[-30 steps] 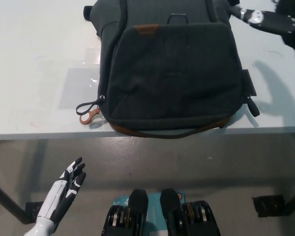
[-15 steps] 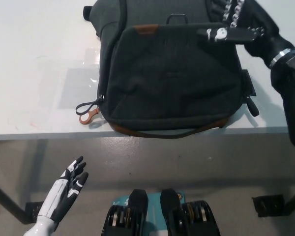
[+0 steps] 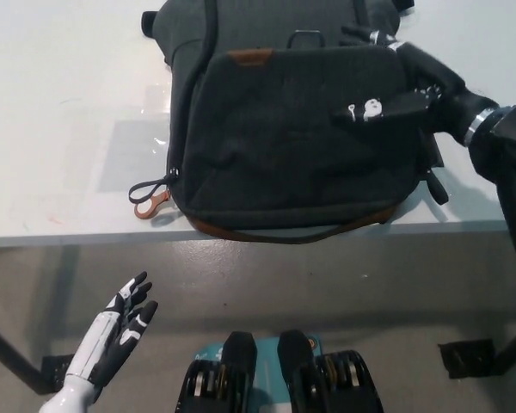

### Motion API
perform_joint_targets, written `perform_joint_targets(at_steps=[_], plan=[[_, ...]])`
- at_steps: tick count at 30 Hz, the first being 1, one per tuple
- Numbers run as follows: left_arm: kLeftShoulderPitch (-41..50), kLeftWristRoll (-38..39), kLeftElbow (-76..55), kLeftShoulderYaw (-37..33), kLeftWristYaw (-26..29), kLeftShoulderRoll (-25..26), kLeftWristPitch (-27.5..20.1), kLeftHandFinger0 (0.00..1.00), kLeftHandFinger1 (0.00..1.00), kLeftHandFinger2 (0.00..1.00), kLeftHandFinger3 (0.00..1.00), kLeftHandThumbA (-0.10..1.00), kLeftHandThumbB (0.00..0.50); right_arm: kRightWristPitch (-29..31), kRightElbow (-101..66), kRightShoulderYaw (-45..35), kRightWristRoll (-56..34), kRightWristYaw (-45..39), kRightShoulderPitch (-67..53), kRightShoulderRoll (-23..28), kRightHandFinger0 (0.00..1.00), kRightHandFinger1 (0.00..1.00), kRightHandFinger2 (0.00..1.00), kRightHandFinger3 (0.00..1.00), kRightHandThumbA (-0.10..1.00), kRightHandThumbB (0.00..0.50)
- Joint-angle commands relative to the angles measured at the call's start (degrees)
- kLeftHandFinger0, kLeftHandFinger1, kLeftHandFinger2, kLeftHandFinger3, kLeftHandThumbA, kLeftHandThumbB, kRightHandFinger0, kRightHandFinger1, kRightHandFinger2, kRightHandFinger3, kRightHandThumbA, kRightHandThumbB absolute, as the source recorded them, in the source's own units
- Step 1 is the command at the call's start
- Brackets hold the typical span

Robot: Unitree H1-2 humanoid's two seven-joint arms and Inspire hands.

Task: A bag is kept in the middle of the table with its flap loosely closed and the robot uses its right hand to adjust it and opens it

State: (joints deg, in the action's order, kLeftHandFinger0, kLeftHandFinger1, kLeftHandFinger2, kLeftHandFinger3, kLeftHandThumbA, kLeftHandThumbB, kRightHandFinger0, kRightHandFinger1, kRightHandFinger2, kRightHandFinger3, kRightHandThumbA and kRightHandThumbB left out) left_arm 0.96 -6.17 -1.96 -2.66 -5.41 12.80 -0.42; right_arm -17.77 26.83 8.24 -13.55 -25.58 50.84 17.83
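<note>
Bag [image 3: 301,129] lies mid-tabletop [image 3: 60,112], its near edge overhanging, flap still closed; right hand [image 3: 396,86] has come in from 2 o'clock onto the flap's upper right, fingers spread flat, holding nothing; contact made, lifting seems next; left hand [image 3: 120,331] hangs open at 7 o'clock.

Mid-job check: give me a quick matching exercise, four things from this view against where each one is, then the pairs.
Things:
1. right hand
2. left hand
3. zipper pull
4. brown patch

Places:
A. below the table edge, lower left, fingers apart
B. on the bag's flap, right side
C. on the table, by the bag's left corner
D. at the flap's top left

Pairs: 1-B, 2-A, 3-C, 4-D
</note>
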Motion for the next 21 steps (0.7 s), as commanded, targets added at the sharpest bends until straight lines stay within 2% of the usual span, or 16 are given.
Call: perform_joint_targets(at_steps=[1, 2, 3, 4, 7, 13, 18, 21], plan=[[-1.78, -0.06, -1.05, -0.03, -1.01, 1.16, -1.83, 1.00, 1.00, 1.00, 1.00, 0.88, 0.000, 2.00, -1.12, 3.42, 8.36, 3.46, 1.39, -0.17, 0.00, 0.29, 0.56, 0.57, -0.10, 0.273], [-1.88, -0.09, -1.02, -0.03, -1.02, 1.19, -1.78, 1.00, 1.00, 1.00, 1.00, 0.88, 0.000, 1.93, -0.67, 1.94, 7.16, 4.70, 1.05, -1.11, 0.02, 0.40, 0.71, 0.73, -0.10, 0.202], [-1.98, -0.01, -1.09, -0.02, -1.07, 1.17, -1.53, 1.00, 1.00, 1.00, 1.00, 0.88, 0.000, 1.20, -0.46, -0.40, 5.28, 6.33, 0.53, -2.40, 0.02, 0.42, 0.76, 0.74, -0.10, 0.139], [-2.07, 0.02, -1.13, -0.04, -1.11, 1.17, -1.47, 1.00, 1.00, 1.00, 1.00, 0.89, 0.000, 1.04, -0.35, -1.52, 4.70, 7.02, 0.33, -2.99, 0.01, 0.44, 0.74, 0.74, -0.10, 0.111], [-2.44, -0.22, -1.07, -0.08, -1.13, 1.31, -1.45, 1.00, 1.00, 1.00, 1.00, 0.89, 0.000, -0.07, -1.63, -3.76, 5.49, 10.47, -0.25, -4.34, 0.00, 0.44, 0.74, 0.78, -0.10, 0.110], [-3.75, -0.73, -0.57, -0.25, -1.51, 1.62, -1.43, 1.00, 1.00, 1.00, 1.00, 0.90, 0.004, -0.04, -4.94, -7.28, 6.84, 14.02, -1.40, -5.76, 0.06, 0.52, 0.78, 0.77, -0.10, 0.129], [-4.34, -0.34, -0.42, -0.33, -1.94, 1.70, -1.43, 1.00, 1.00, 1.00, 1.00, 0.91, 0.000, -0.69, -12.79, -8.00, 8.46, 15.43, -4.44, -6.46, 0.09, 0.56, 0.82, 0.82, -0.10, 0.103], [-4.72, -0.14, -0.26, -0.26, -2.11, 1.81, -1.45, 1.00, 1.00, 1.00, 1.00, 0.92, 0.001, 0.29, -20.75, -8.02, 9.45, 16.37, -7.93, -7.52, 0.11, 0.57, 0.78, 0.76, -0.10, 0.109]])
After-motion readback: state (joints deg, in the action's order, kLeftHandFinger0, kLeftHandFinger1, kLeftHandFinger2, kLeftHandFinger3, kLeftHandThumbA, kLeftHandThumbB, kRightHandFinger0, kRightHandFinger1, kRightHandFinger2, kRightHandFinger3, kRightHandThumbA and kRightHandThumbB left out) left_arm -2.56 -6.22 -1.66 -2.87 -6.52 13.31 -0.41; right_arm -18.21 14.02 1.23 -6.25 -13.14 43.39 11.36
